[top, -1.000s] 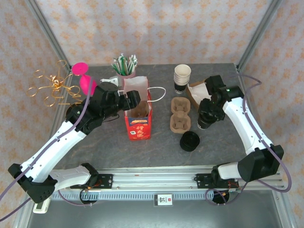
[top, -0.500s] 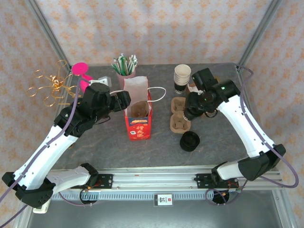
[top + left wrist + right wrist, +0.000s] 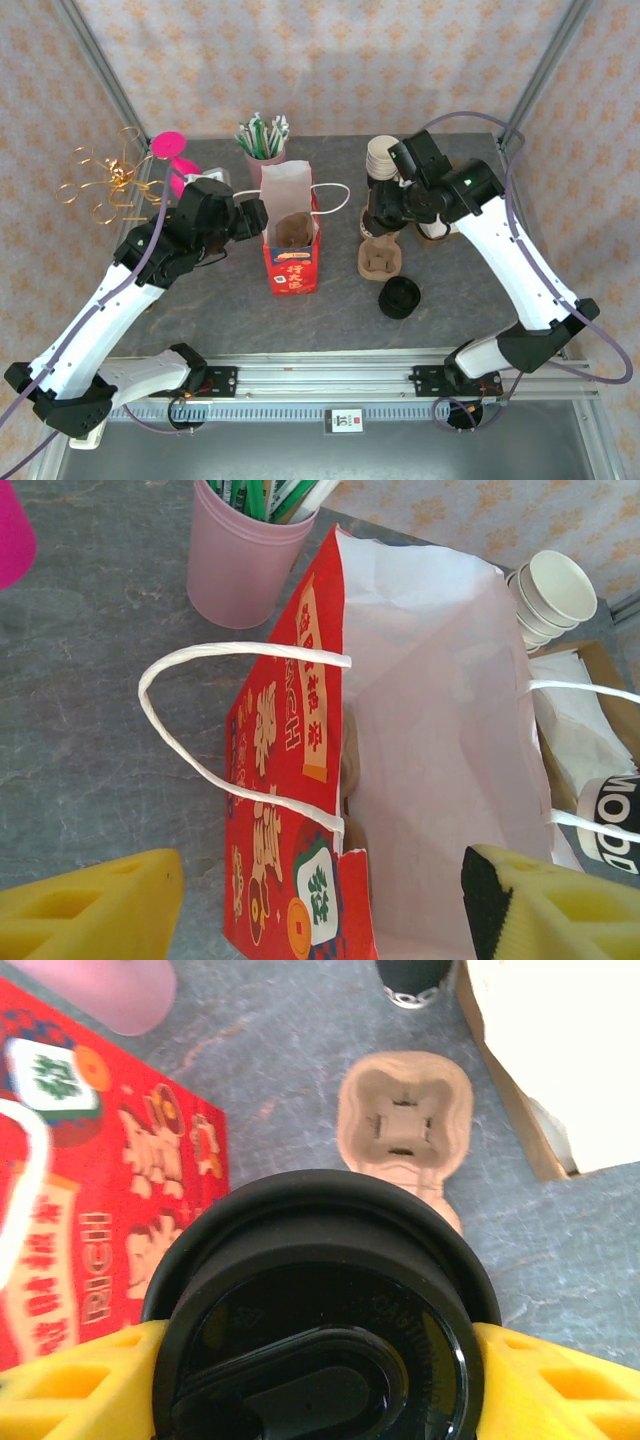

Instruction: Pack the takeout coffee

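Note:
The red paper bag stands open at mid-table, with a brown carrier inside it. My left gripper is open at the bag's left side. In the left wrist view its yellow fingers straddle the bag's red wall, and the white lining shows. My right gripper is shut on a coffee cup with a black lid, held above the cardboard cup carrier, just right of the bag.
A loose black lid lies in front of the carrier. A stack of paper cups and a napkin box sit at the back right. A pink straw cup stands behind the bag; a gold wire stand is far left.
My right arm has carried the cup leftward from the table's right side to above the carrier. My left gripper has drawn back slightly left from the bag's rim.

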`<state>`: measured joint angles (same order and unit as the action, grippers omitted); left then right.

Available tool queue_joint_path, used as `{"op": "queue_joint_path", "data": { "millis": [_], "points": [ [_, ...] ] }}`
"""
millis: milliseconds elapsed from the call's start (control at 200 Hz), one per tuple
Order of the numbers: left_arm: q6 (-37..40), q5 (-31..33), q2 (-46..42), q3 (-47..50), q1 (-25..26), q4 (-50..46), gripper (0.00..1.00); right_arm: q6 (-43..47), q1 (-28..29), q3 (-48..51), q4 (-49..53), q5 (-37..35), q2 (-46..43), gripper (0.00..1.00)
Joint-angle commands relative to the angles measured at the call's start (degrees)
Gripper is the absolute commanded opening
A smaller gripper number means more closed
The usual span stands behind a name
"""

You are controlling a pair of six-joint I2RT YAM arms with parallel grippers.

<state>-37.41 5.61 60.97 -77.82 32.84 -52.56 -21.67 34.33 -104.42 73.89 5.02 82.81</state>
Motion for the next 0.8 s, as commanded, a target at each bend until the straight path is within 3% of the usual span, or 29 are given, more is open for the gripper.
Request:
{"op": "queue_joint_path", "data": {
  "millis": [0, 285, 531, 796],
  "points": [
    [-0.57, 1.87, -0.20, 0.64, -0.58, -1.34, 0.72, 1.47, 0.91, -4.84, 1.08, -0.11, 0.85, 0.68],
    [0.05, -0.45, 2.37, 1.14, -1.12, -0.10, 0.68, 3.75, 2.14, -14.41, 1.04, 1.69, 4.51, 0.68],
    [0.53, -4.85, 4.60, 2.69, -1.24, 3.84, 0.63, 3.75, 2.25, -14.98, 1.04, 1.02, 4.26, 0.68],
    [1.23, -4.39, 7.90, 3.02, -1.97, 5.62, 0.43, 3.39, 2.24, -12.06, 1.17, -0.23, 1.82, 0.68]
  ]
}}
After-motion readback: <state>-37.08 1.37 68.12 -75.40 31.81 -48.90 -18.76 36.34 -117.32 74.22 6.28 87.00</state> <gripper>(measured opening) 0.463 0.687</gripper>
